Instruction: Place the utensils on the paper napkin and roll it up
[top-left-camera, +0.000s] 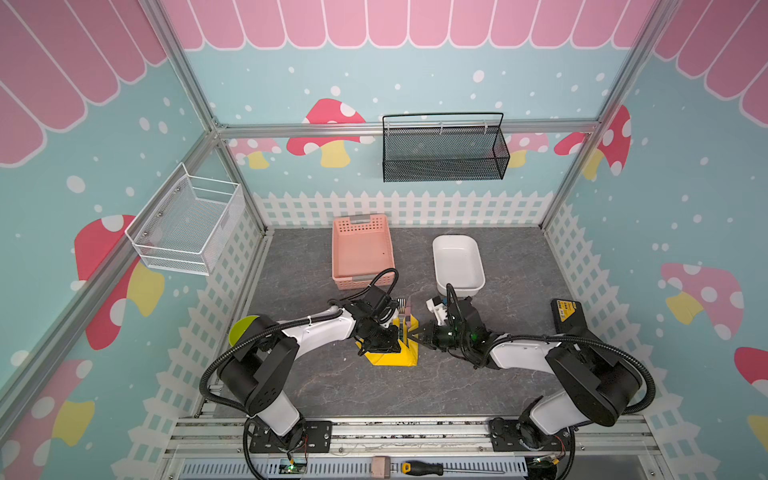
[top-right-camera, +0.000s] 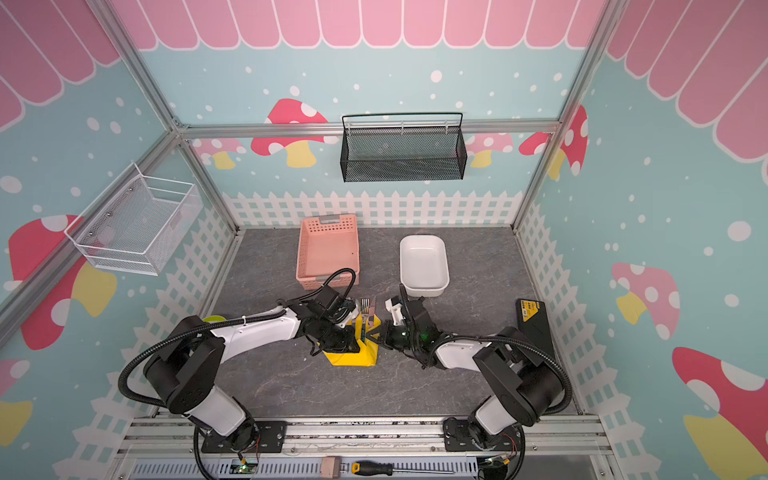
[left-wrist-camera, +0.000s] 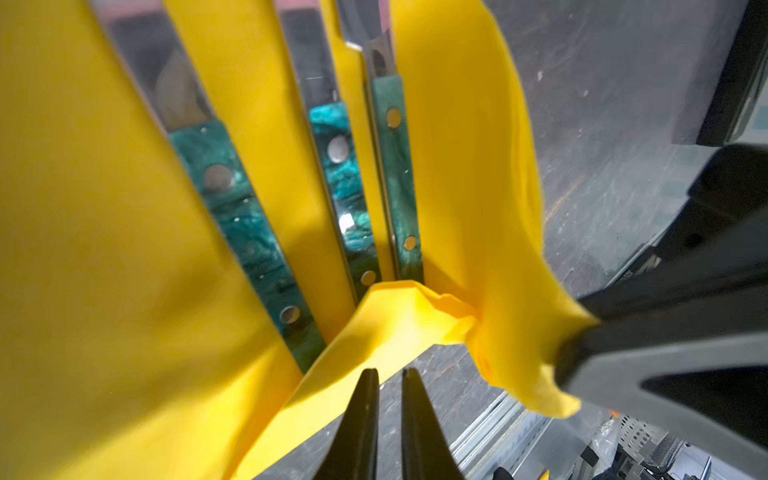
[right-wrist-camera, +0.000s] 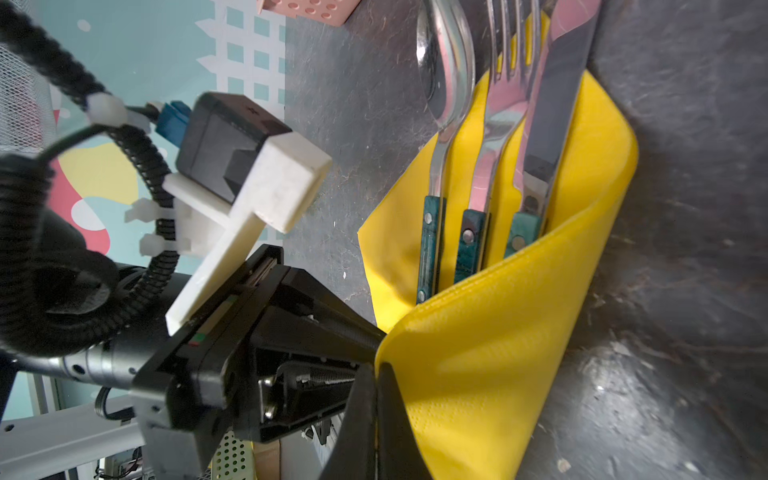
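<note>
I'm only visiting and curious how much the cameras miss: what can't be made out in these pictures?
Lower ends of the utensils: right wrist view, behind the raised flap of the paper napkin.
Their heads: left wrist view, cut off by the picture's edge.
Green bowl: both top views, mostly behind the left arm.
Black box label: top views, too small to read.

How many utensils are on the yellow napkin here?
3: spoon, fork and knife lie side by side on the paper napkin, handle ends behind its lifted fold; none seems hidden.
</note>
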